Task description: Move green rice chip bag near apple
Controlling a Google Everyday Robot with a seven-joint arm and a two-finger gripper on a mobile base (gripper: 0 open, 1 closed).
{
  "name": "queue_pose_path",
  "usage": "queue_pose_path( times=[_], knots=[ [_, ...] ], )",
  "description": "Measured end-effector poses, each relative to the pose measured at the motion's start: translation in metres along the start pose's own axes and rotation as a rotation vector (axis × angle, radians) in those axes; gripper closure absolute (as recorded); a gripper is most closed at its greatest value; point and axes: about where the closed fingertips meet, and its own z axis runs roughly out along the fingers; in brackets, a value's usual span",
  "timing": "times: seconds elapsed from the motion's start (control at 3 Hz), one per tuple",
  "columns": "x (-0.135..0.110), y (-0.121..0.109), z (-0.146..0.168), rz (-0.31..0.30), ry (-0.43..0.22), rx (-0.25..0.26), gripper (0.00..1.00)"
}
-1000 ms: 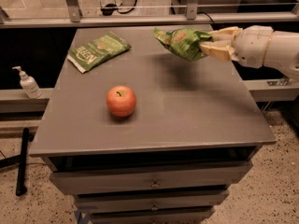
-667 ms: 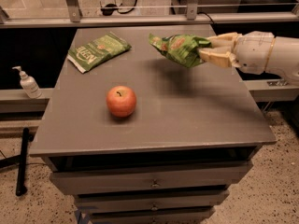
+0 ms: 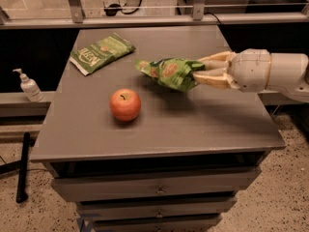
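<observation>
The gripper (image 3: pixel 197 72) is reaching in from the right over the table (image 3: pixel 217 124), its two tan fingers (image 3: pixel 215 59) pinching the right end of the bag (image 3: pixel 166 72), one above it and one below. The bag is hanging clear of the tabletop, sticking out leftward from the fingertips and casting a shadow on the surface beneath. The apple (image 3: pixel 125 104) is sitting upright on the table, ahead of the bag's free end and lower left of it, near but apart. A darker green packet (image 3: pixel 101 52) is lying flat toward the back left corner, well apart from the gripper. The white arm (image 3: pixel 268 71) is running off the right edge, so its far part is cut off. The bag's gripped end is lying hidden between the fingers, and its printing is too blurred to read. A pump bottle (image 3: pixel 29 85) is standing off the table to the left.
</observation>
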Motion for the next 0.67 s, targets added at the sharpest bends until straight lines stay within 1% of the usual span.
queue_pose_path(
  times=[0.33,0.67],
  knots=[
    [0.0,0.024,0.008,-0.038,-0.001,-0.071,1.0],
    [-0.002,0.045,0.012,-0.075,-0.006,-0.131,1.0]
  ],
)
